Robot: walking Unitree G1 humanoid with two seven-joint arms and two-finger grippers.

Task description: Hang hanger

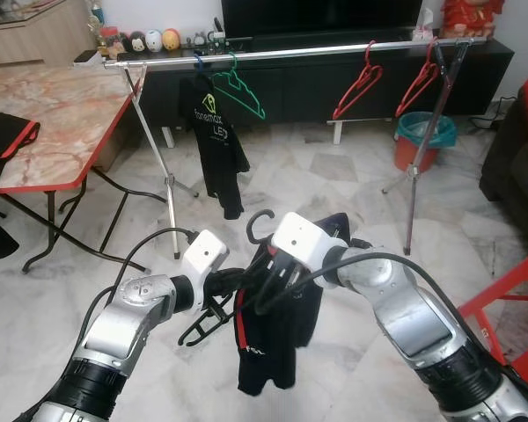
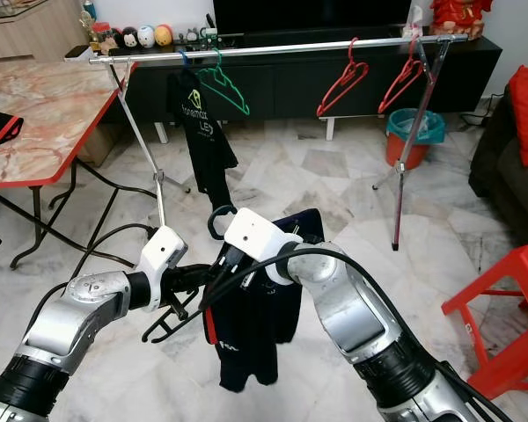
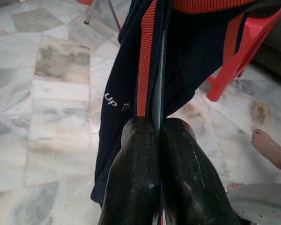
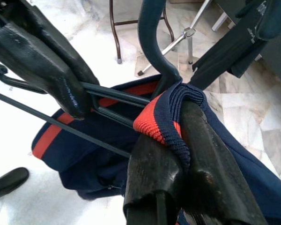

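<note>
A dark hanger with its hook (image 1: 260,220) up carries a navy shirt (image 1: 277,343) with red trim, held low over the floor in front of me. My left gripper (image 1: 236,283) is shut on one thin arm of the hanger (image 3: 161,70), with the shirt (image 3: 196,51) draped just past its fingertips. My right gripper (image 1: 269,280) is shut on the shirt's red-edged collar (image 4: 154,122) at the base of the hook (image 4: 150,37). The silver clothes rail (image 1: 334,51) stands farther away across the room.
On the rail hang a black shirt (image 1: 216,132), a green hanger (image 1: 238,88) and two red hangers (image 1: 359,83). A marble-top table (image 1: 62,123) stands left, a red stool (image 1: 510,299) right, a red bin with a teal liner (image 1: 425,132) behind. A person's foot (image 3: 271,147) is near.
</note>
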